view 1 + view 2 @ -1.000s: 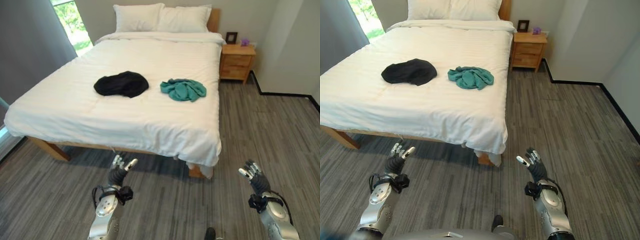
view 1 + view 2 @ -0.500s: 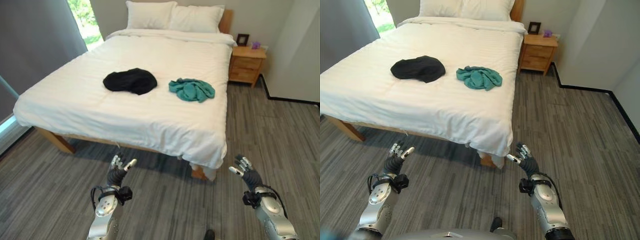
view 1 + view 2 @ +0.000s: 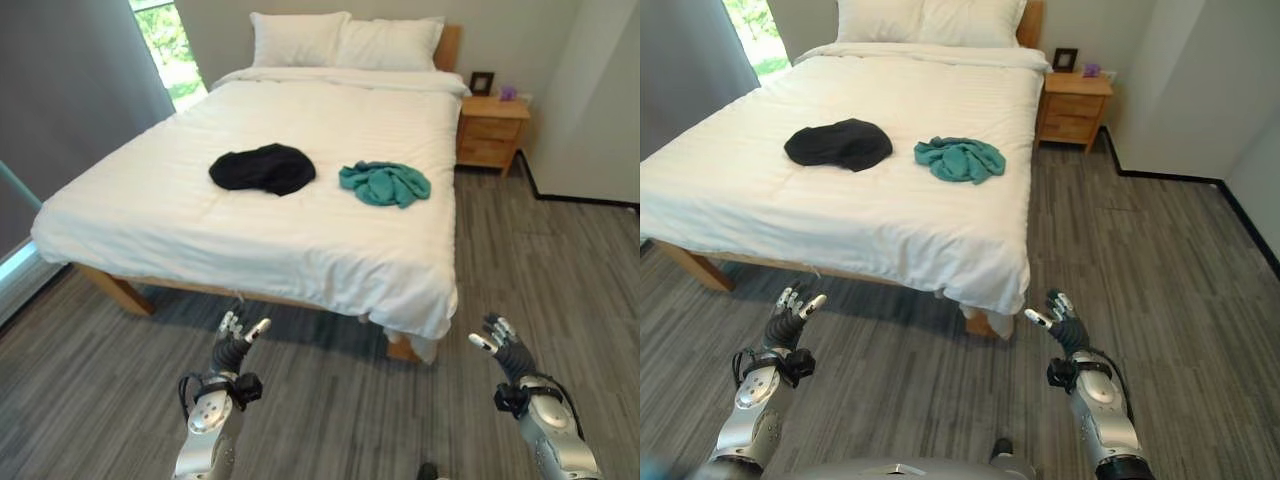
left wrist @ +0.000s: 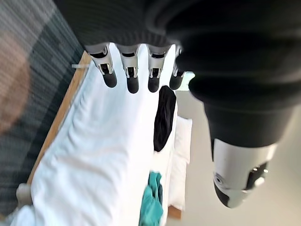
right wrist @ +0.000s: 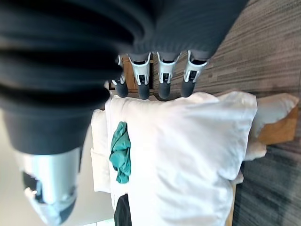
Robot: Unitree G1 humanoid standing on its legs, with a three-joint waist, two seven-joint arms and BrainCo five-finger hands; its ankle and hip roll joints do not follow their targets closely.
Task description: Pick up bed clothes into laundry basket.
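On the white bed (image 3: 300,200), around its middle, lie two crumpled pieces of clothing side by side and apart: a black garment (image 3: 262,168) to the left, bunched into a low rounded heap, and a teal garment (image 3: 385,183) to the right, rumpled with folds and loose edges. Both rest on the smooth, faintly striped cover, well away from the hands. At the far end of the bed lie two white pillows (image 3: 340,40) against a wooden headboard, and to the right of it stands a wooden nightstand (image 3: 492,130) with a small picture frame (image 3: 482,83) and a purple object (image 3: 509,93) on top.

The left hand (image 3: 235,344) and the right hand (image 3: 503,346) are raised over the grey wood-grain floor (image 3: 560,260) near the foot of the bed — fingers spread and straight, holding nothing.

The head views give the whole room, including a window (image 3: 170,45) at far left and a grey curtain (image 3: 70,90). The wrist views add the close look — the left hand's fingers (image 4: 132,70) and the right hand's fingers (image 5: 164,75) in a straight row, with the bed and both garments past them.
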